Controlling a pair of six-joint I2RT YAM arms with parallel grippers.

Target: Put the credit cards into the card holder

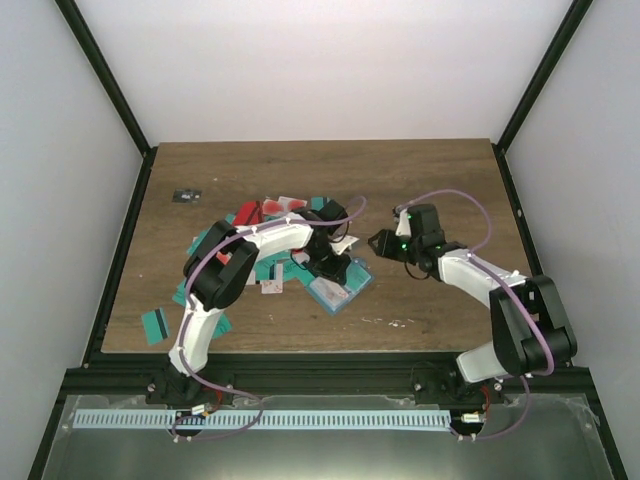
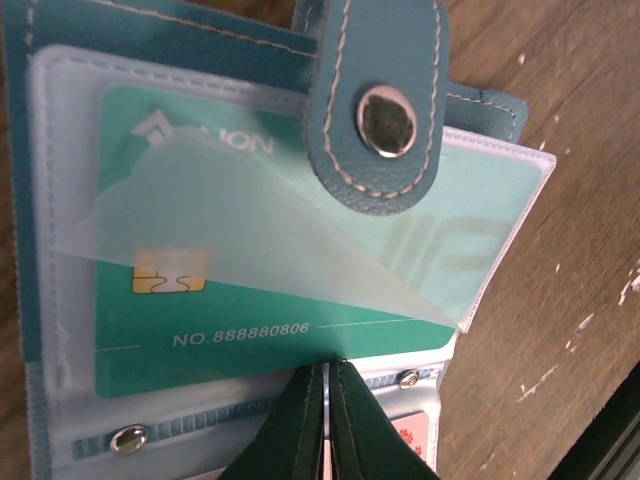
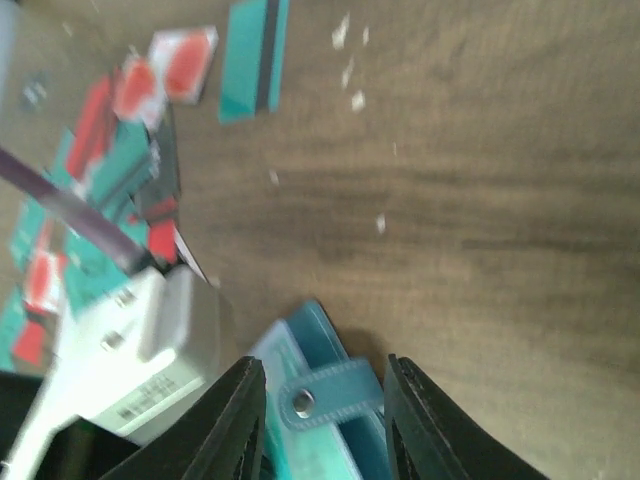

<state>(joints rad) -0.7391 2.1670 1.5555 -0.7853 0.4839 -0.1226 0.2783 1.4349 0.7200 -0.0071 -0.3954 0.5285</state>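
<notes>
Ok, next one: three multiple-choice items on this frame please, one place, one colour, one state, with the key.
1. Where is the teal card in the left wrist view?
A) lying loose
B) in a clear pocket of the card holder
C) hanging off an edge

2. What colour is the snap strap?
A) red
B) black
C) blue-teal

3. How is the left gripper?
A) shut
B) wide open
C) clamped round a red card

Key: 1 B, the film lies over it; 2 C, blue-teal with pale stitching; 3 A, its fingers meet.
</notes>
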